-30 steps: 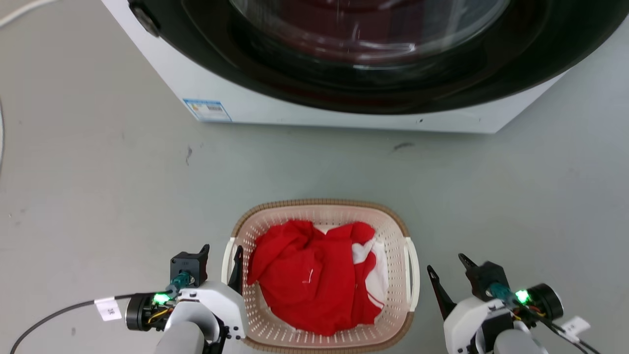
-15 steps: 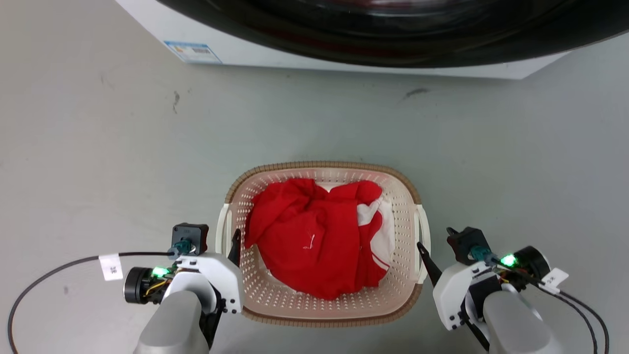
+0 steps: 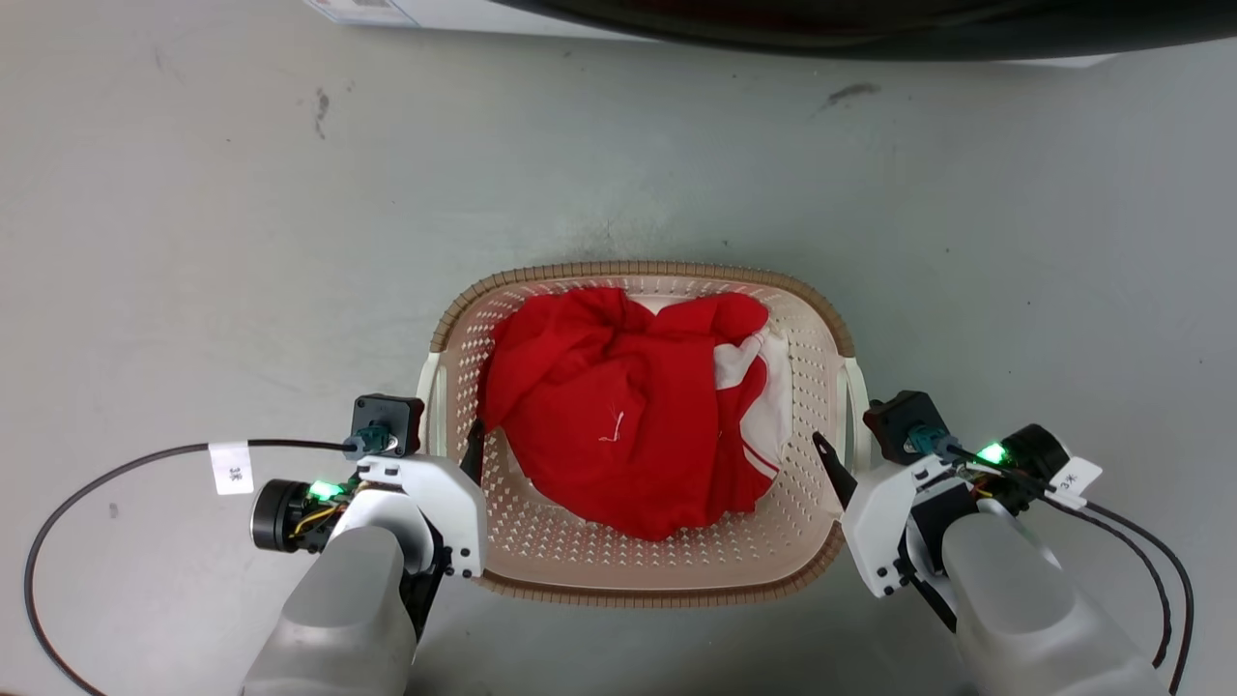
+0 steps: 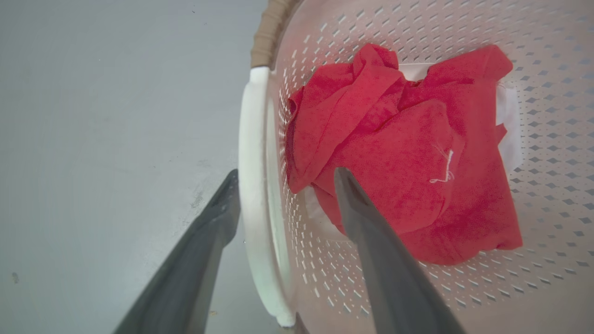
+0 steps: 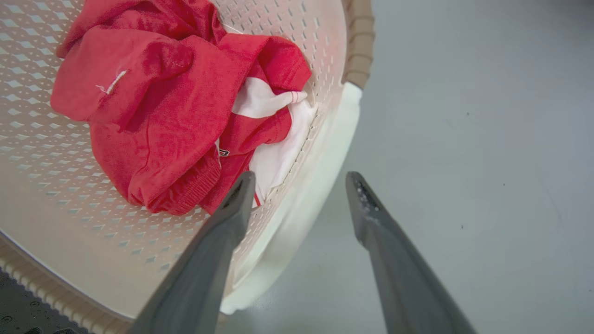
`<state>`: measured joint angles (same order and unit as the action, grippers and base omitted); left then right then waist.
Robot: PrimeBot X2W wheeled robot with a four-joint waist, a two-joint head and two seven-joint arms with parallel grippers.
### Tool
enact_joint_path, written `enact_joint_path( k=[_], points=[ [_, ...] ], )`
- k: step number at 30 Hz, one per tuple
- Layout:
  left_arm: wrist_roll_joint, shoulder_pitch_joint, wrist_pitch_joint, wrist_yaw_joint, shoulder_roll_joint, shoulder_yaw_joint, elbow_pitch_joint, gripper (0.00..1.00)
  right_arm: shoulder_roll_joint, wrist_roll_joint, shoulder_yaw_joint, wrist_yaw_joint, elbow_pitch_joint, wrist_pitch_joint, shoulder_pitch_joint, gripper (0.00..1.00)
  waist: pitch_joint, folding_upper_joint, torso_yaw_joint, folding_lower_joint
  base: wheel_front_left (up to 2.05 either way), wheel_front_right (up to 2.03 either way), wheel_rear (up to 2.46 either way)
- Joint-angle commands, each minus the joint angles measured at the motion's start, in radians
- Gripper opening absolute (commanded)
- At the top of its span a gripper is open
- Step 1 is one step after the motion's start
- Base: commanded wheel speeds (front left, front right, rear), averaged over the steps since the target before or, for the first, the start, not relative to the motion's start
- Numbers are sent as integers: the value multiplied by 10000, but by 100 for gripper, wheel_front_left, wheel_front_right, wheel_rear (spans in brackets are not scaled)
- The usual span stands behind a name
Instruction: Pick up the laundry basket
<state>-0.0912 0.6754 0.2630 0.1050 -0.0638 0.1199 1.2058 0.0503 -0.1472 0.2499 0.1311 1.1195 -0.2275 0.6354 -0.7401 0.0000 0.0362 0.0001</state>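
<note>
While the laundry basket [image 3: 638, 268] sits upright on the floor [image 3: 193, 242], long axis left-right, my left hand [image 4: 286, 172] and right hand [image 5: 300, 175] are released, each straddling a white handle [image 4: 250, 139].

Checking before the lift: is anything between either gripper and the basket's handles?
Nothing visible. The left gripper, jaws open, straddles the left handle of the basket; the right gripper likewise straddles the right handle. The red cloth lies inside, off both handles.
</note>
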Motion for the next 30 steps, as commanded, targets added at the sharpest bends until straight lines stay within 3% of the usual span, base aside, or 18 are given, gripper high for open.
enact_joint_path(
  k=[1,16,17,18,19,30],
  points=[
    [0,239,28,4,-9,44,99,100,-2,78,84,-7,46,72,262,100,-219,0,-14,-1,0,0,0],
    [-154,907,-143,122,101,548,690,100,0,208,184,-7,344,548,792,100,-923,0,139,-1,0,0,0],
    [-191,936,-168,131,109,567,703,75,0,231,202,-7,369,637,834,57,-946,0,151,-1,0,0,0],
    [-203,955,-177,137,112,585,714,21,-2,262,222,-7,381,706,868,9,-965,0,161,-1,0,0,0],
    [-248,955,-194,151,115,615,730,0,-2,357,259,-7,382,740,867,0,-980,0,173,-1,0,0,0],
    [-534,714,-351,228,138,988,794,0,-20,708,601,10,475,792,569,0,-589,0,180,-1,0,0,0]
  ],
)
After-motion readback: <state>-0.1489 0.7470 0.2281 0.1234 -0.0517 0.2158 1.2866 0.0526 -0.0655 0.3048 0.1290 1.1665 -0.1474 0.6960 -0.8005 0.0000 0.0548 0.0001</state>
